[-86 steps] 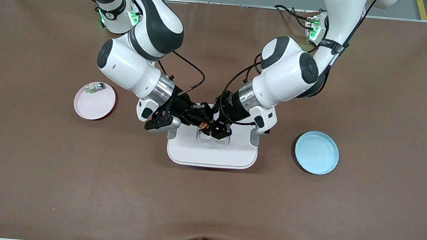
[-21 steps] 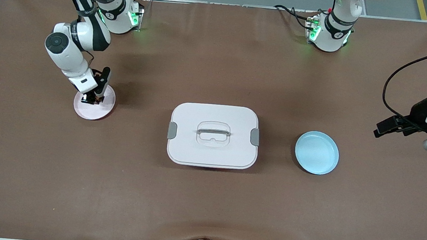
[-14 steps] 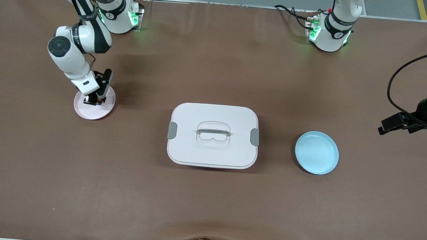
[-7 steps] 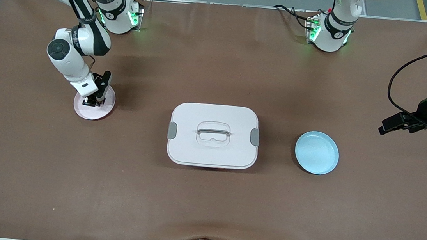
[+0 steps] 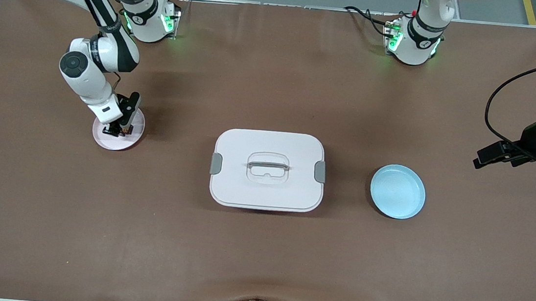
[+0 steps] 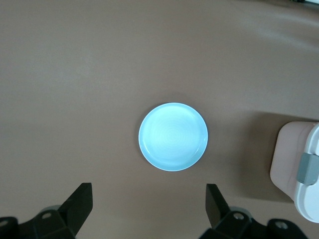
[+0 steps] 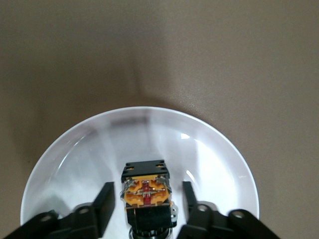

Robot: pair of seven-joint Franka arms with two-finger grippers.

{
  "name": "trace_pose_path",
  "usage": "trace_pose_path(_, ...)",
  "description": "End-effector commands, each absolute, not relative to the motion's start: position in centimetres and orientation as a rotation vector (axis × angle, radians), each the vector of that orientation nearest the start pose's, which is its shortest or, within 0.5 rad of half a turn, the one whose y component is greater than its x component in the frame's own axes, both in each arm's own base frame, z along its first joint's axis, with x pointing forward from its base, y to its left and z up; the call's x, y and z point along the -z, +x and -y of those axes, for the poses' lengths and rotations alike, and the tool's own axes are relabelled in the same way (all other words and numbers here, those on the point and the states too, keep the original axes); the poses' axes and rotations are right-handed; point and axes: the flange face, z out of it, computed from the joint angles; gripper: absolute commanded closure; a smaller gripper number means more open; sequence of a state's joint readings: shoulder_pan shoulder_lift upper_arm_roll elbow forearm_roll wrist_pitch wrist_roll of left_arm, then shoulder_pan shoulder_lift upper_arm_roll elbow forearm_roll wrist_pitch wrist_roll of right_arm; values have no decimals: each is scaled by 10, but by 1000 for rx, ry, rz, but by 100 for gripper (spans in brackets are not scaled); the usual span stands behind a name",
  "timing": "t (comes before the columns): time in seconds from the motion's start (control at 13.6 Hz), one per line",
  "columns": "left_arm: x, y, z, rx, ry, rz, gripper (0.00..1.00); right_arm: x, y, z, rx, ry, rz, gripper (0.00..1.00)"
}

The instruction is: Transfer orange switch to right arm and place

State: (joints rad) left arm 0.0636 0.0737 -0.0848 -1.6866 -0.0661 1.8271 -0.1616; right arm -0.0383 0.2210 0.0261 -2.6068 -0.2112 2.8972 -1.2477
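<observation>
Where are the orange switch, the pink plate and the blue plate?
orange switch [image 7: 146, 191]: right wrist view, its orange face.
pink plate [image 5: 102, 138]: front view, bare rim.
blue plate [image 6: 173, 137]: left wrist view, its centre.

Brown table [image 5: 258, 248] carries three items — pink plate [image 5: 102, 138], white lidded box [image 5: 265, 189], blue plate [image 5: 397, 191] — well apart.

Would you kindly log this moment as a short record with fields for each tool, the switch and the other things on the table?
right tool: open, low over the pink plate, fingers either side of the switch, not gripping
orange switch: sitting on the pink plate
left tool: open, empty, waiting over the table at the left arm's end
blue plate: empty
white box: lid on, mid-table between the plates
</observation>
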Motion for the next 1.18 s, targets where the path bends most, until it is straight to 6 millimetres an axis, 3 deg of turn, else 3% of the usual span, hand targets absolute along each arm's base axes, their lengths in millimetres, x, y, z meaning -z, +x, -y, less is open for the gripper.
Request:
trace_pose_path(0.0, -554, 594, 21, 88, -3180, 242, 0, -183, 448, -4, 51, -2447, 2119, 0)
trace_pose_path(0.81, -560, 588, 15, 82, -3167, 261, 0, -189, 454, -3, 64, -2507, 2059, 0)
trace_pose_path(0.95, -569, 580, 15, 87, -3169, 256, 0, -191, 454, -3, 32, -2546, 1998, 0)
trace_pose_path(1.1, -575, 560, 15, 87, -3171, 236, 0, -196, 456, -6, -7, -2586, 1935, 0)
